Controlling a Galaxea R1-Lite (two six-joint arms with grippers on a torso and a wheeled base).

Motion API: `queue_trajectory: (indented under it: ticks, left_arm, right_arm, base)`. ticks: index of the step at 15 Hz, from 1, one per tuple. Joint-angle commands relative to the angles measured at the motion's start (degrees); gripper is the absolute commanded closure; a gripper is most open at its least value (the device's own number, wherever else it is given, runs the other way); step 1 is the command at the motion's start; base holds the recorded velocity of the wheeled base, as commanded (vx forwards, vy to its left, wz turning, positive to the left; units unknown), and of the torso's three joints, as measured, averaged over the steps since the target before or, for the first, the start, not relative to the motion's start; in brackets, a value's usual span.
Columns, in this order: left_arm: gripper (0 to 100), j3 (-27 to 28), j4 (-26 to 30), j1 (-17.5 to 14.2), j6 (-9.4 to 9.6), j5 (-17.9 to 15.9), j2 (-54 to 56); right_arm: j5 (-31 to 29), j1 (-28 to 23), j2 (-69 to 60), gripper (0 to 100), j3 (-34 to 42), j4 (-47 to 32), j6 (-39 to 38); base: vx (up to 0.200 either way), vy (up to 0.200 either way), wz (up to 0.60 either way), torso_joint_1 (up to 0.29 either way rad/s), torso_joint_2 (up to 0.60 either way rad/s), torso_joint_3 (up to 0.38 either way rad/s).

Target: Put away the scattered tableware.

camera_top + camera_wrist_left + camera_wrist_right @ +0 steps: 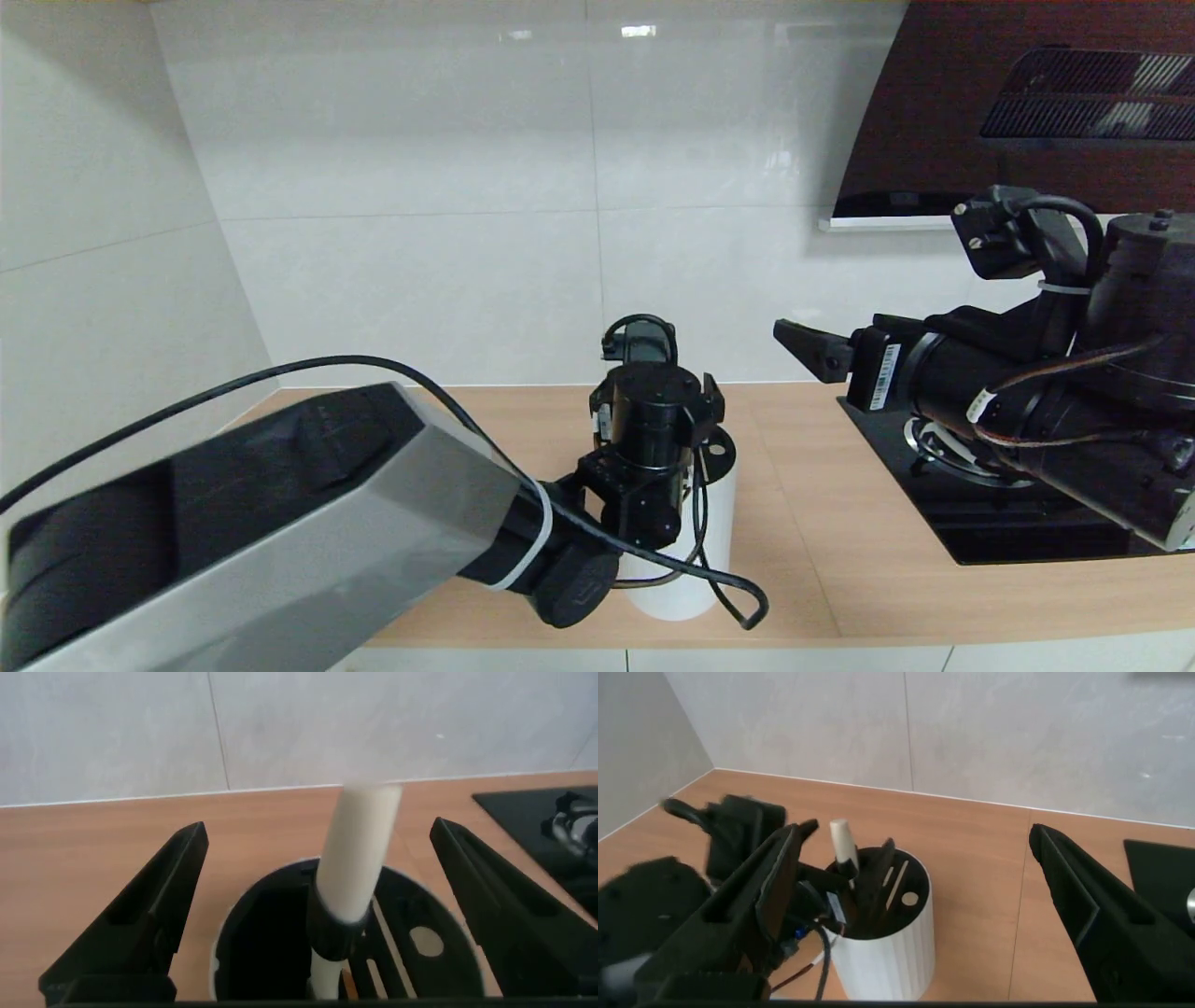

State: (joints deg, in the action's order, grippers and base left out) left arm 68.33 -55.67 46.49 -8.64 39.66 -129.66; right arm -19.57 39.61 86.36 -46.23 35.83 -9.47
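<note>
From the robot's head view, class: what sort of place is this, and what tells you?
Probably a home kitchen: a wooden counter with a black hob set into it, an extractor hood above, and a white utensil holder.

Mouth of white holder covered by left gripper, jaws spread, cream handle upright inside, bare countertop between holder and black hob, tiled wall behind holder.

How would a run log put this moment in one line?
left jaws: open, flanking cream handle | handle: standing in white holder | right jaws: open, raised
</note>
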Motion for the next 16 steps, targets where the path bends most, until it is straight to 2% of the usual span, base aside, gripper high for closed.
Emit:
queue_trajectory:
  ticks: [1, 4, 5, 6, 8, 10, 11, 12, 14, 15, 16]
  left_arm:
    - [0, -3.64, -0.66, 0.26, 0.03, -0.98, 10.13]
    - [0, -11.29, 0.22, -0.09, 0.29, -7.84, 26.65]
    - [0, -11.29, 0.22, -0.09, 0.29, -7.84, 26.65]
    - [0, -15.07, 1.89, -1.06, 0.56, -11.00, 34.47]
    - [0, -25.70, 7.42, -5.01, 1.96, -15.31, 47.75]
    - [0, -35.63, 9.80, -9.41, 2.05, -18.91, 56.71]
    - [0, -41.35, 10.85, -11.87, 2.49, -19.09, 62.60]
    - [0, -44.25, 12.52, -14.41, 2.84, -19.18, 67.87]
    - [0, -47.06, 17.88, -18.37, 3.46, -19.18, 77.89]
    - [0, -48.29, 25.88, -19.42, 3.81, -19.18, 88.17]
    - [0, -48.20, 30.80, -19.42, 3.98, -19.18, 93.27]
  right_arm:
    - [-0.03, 0.03, -0.14, 0, 0.00, 0.03, -0.02]
    - [-0.12, -0.50, -0.66, 0, 0.08, 0.03, 0.07]
    - [-0.12, -0.50, -0.66, 0, 0.08, 0.03, 0.07]
    - [-0.12, -1.55, -2.25, 0, 0.96, 0.03, 0.16]
    - [-0.39, -3.92, -7.70, 0, 2.28, -0.32, 2.27]
    - [-0.56, -4.98, -13.85, 0, 5.97, -0.32, 4.29]
    - [-0.65, -5.95, -18.16, 0, 9.40, -0.32, 4.99]
    - [-0.82, -7.35, -22.37, 0, 12.48, -0.32, 6.31]
    - [-0.74, -11.48, -30.28, 0, 17.40, -0.32, 8.07]
    - [-0.56, -15.53, -37.67, 0, 20.56, -1.55, 8.77]
    - [-0.39, -17.02, -41.36, 0, 21.35, -3.48, 8.86]
  base:
    - [0.000, 0.000, 0.00, 0.000, 0.00, 0.000]
    - [0.000, 0.000, 0.00, 0.000, 0.00, 0.000]
    - [0.000, 0.000, 0.00, 0.000, 0.00, 0.000]
    - [0.000, 0.000, 0.00, 0.000, 0.00, 0.000]
    - [0.000, 0.000, 0.00, 0.000, 0.00, 0.000]
    - [0.000, 0.000, 0.00, 0.000, 0.00, 0.000]
    - [0.000, 0.000, 0.00, 0.000, 0.00, 0.000]
    - [0.000, 0.000, 0.00, 0.000, 0.00, 0.000]
    - [0.000, 0.000, 0.00, 0.000, 0.00, 0.000]
    - [0.000, 0.000, 0.00, 0.000, 0.00, 0.000]
    - [0.000, 0.000, 0.00, 0.000, 0.00, 0.000]
